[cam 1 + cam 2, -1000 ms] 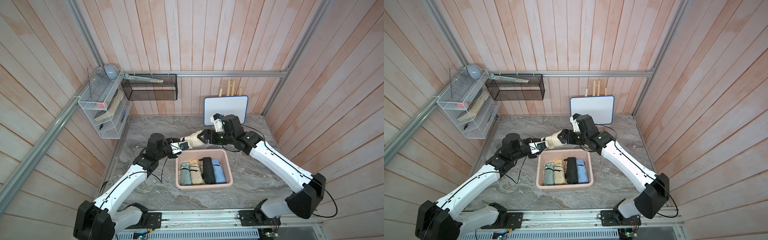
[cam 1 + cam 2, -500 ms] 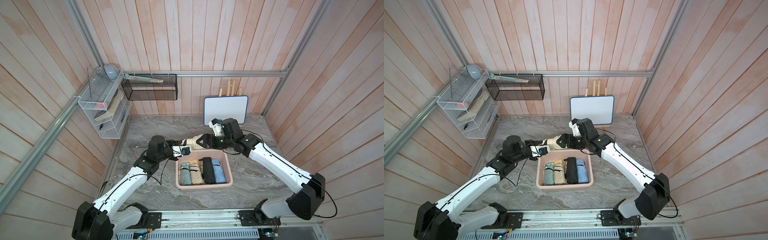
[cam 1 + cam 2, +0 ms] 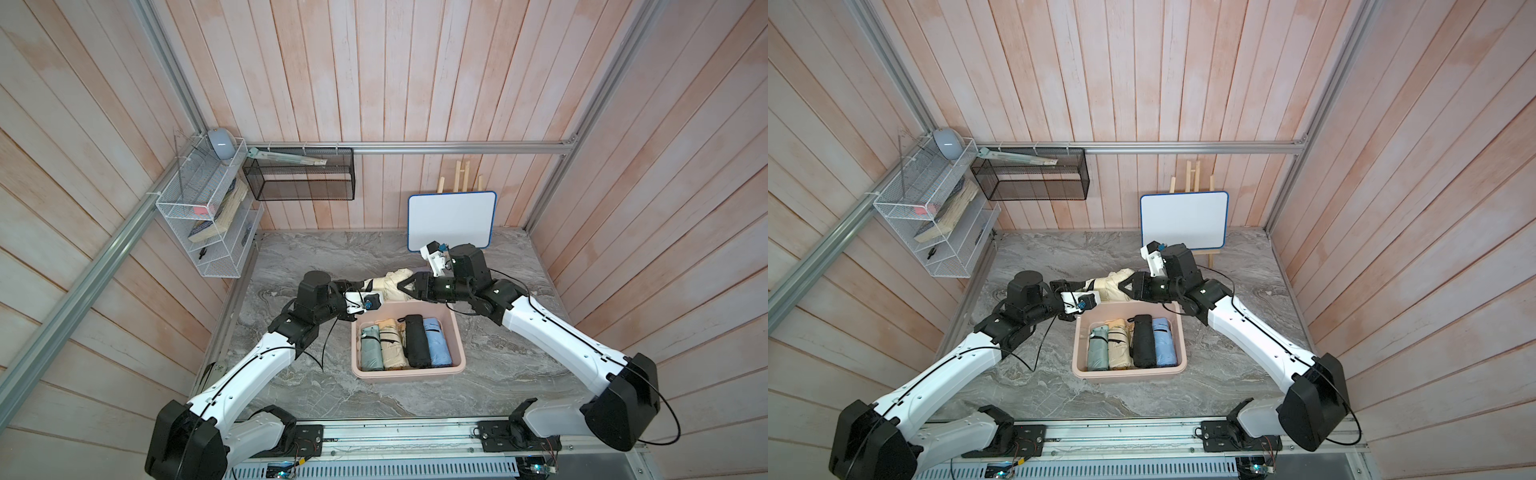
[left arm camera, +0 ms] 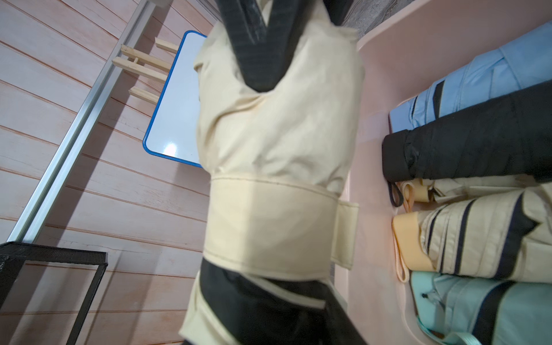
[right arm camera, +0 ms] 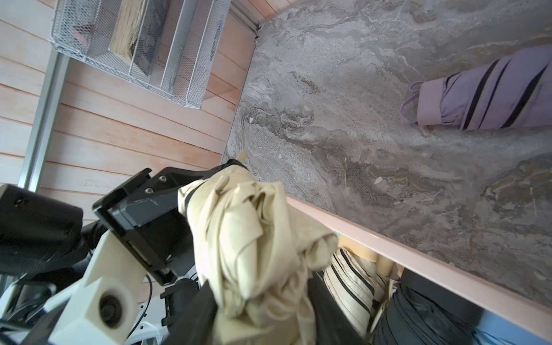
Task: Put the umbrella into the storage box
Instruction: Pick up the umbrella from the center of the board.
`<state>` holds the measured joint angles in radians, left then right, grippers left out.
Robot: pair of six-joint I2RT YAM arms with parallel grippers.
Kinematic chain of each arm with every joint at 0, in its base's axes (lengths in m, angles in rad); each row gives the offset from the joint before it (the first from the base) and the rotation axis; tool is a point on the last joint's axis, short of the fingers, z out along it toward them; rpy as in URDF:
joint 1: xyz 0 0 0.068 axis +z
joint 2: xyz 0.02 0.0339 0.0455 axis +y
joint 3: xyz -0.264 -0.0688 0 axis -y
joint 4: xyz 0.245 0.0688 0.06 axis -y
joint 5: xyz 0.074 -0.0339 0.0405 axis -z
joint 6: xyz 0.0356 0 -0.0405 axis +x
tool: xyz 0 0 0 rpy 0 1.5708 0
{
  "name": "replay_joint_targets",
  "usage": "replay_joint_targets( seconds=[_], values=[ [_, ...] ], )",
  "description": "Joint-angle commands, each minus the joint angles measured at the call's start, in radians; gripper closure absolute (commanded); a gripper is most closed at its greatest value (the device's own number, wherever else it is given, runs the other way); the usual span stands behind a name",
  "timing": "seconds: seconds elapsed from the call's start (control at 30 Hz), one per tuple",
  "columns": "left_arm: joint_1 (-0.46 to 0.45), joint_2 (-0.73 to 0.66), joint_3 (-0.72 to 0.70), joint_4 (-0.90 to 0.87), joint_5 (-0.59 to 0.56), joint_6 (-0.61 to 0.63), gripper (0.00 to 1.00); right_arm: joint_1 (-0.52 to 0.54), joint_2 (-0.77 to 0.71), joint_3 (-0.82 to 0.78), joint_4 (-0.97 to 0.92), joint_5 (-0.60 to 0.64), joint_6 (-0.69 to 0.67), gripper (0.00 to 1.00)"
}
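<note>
Cream umbrella (image 3: 388,284): folded and strapped shut with its band, held off the bench and lying roughly level between the two arms. It sits by the far rim of the storage box, not inside it.
Left claw (image 3: 361,286): closed around the umbrella's handle end. In the left wrist view its dark fingers (image 4: 254,304) wrap the cloth just below the band.
Right claw (image 3: 405,286): clamped on the opposite, bunched end. One triangular finger (image 4: 260,59) presses flat against the fabric, and the other lies on the far side of the bundle.
Storage box (image 3: 407,375): pale pink tub standing on the bench in front of the arms, its long sides running left to right.
Box contents: five folded umbrellas side by side, touching: grey-green umbrella (image 3: 371,348), beige striped umbrella (image 3: 392,345), second beige umbrella, black umbrella (image 3: 417,340) and light blue umbrella (image 3: 438,343).
Lilac umbrella (image 5: 490,95): lies on the bench beyond the box rim, seen only in the right wrist view.
Bench (image 3: 332,257): grey marbled surface.
Whiteboard (image 3: 452,220): blue-edged, propped on a wooden easel at the back wall, behind the right arm.
Black mesh basket (image 3: 299,183): hangs on the back wall.
White wire rack (image 3: 208,224): fixed in the far left corner, with books in it.
</note>
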<state>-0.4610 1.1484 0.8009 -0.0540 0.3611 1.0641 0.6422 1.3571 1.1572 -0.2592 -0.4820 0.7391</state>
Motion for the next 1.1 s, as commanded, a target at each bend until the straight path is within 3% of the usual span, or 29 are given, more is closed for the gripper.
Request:
replay_joint_targets(
  seconds=[0.0,0.17,0.37,0.53,0.6,0.77,0.9,1.0,1.07],
  values=[
    [-0.022,-0.002,0.038,0.114,0.096,-0.042,0.93,0.017,-0.013,-0.025,0.065,-0.055,-0.011,0.68],
    [-0.027,-0.004,0.039,0.143,0.074,-0.082,0.83,0.017,-0.029,-0.044,0.098,-0.072,0.003,0.78],
    [-0.027,-0.015,0.032,0.167,0.070,-0.112,0.80,0.017,-0.047,-0.076,0.148,-0.083,0.032,0.86],
    [-0.027,-0.041,-0.007,0.237,0.059,-0.166,0.28,0.017,-0.079,-0.112,0.201,-0.060,0.060,0.95],
    [-0.027,-0.058,-0.023,0.266,0.057,-0.195,0.00,0.016,-0.095,-0.130,0.220,-0.032,0.075,0.99],
    [-0.027,-0.136,-0.057,0.296,0.052,-0.328,0.00,0.013,-0.130,-0.194,0.283,0.048,0.139,1.00],
    [-0.026,-0.236,-0.095,0.333,0.041,-0.547,0.00,0.012,-0.149,-0.214,0.304,0.101,0.152,1.00],
    [-0.027,-0.299,-0.115,0.371,-0.026,-0.810,0.00,0.011,-0.160,-0.214,0.312,0.134,0.153,1.00],
    [-0.028,-0.307,-0.081,0.324,-0.151,-1.058,0.00,0.011,-0.166,-0.216,0.317,0.160,0.149,1.00]
  ],
)
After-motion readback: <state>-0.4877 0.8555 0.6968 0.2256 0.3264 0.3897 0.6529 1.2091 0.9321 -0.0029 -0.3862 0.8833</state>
